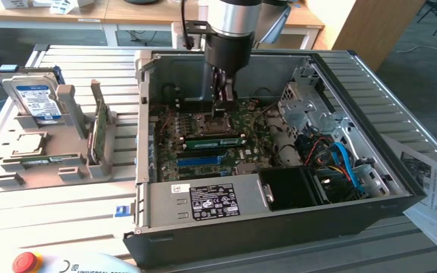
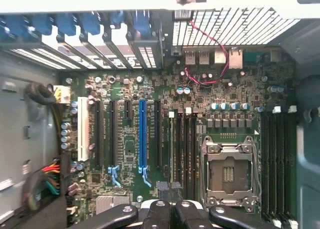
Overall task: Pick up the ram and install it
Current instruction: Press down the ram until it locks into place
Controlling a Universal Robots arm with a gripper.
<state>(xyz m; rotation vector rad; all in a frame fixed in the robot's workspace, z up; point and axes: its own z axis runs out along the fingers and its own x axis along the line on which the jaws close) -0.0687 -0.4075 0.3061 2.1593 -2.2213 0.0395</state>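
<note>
My gripper (image 1: 225,104) hangs inside the open computer case (image 1: 400,187), low over the motherboard (image 1: 203,128) beside the CPU socket (image 2: 229,171). Its fingers (image 2: 159,209) are pressed together with nothing visible between them. In the wrist view the gripper (image 2: 170,201) sits over the end of the black memory slots (image 2: 184,149). A narrow green ram stick (image 1: 214,142) stands on edge in a slot just in front of the gripper. A second narrow green stick (image 1: 45,160) lies in the grey fixture at the exterior view's left.
The grey fixture (image 1: 66,170) also holds a hard drive (image 1: 36,99), a larger green card on edge (image 1: 99,133) and a CPU (image 1: 25,145). A blue slot (image 2: 142,134), the power supply (image 1: 211,202), cables (image 1: 340,162) and a drive cage (image 1: 306,108) crowd the case.
</note>
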